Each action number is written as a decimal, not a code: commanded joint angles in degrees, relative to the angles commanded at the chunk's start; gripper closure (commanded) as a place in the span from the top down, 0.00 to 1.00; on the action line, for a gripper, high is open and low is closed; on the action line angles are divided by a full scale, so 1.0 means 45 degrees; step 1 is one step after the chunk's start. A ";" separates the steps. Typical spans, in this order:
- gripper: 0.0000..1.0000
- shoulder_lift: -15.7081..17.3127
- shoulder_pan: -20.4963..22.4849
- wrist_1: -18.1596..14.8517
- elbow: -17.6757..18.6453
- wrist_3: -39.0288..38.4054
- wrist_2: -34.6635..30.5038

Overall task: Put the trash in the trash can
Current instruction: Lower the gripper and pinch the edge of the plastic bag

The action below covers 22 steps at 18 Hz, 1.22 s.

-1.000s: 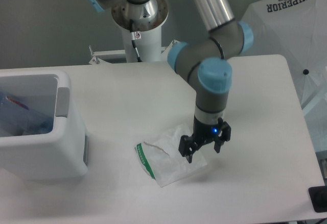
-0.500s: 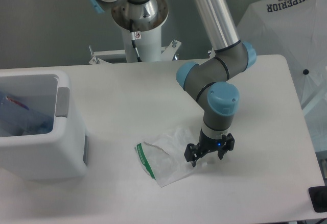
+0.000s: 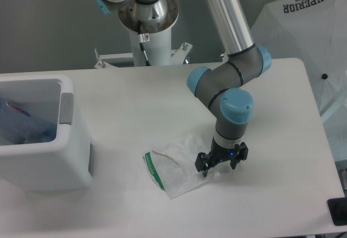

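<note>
Nearest, the wrapper [image 3: 176, 165] lies flat on the table [image 3: 282, 194], with the gripper [image 3: 221, 165] lowered at its right edge, jaws spread and not yet pinching it. Farther left, the trash can [image 3: 40, 135] already holds the bottle [image 3: 24, 124]; the wrapper remains.

bin [image 3: 43, 140] left on table [image 3: 271, 205], wrapper [image 3: 176, 165] right of it

White table [image 3: 135, 102], grey wall [image 3: 49, 21]
</note>
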<state>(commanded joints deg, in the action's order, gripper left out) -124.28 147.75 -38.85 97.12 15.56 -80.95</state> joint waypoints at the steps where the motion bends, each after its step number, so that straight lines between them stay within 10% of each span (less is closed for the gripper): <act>1: 1.00 0.0000 -0.0020 0.0000 0.0000 0.0019 0.0000; 22: 0.85 0.0000 -0.0410 0.0059 0.0293 0.0039 0.0000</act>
<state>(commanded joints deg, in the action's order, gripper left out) -124.28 145.90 -38.58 98.44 15.73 -80.95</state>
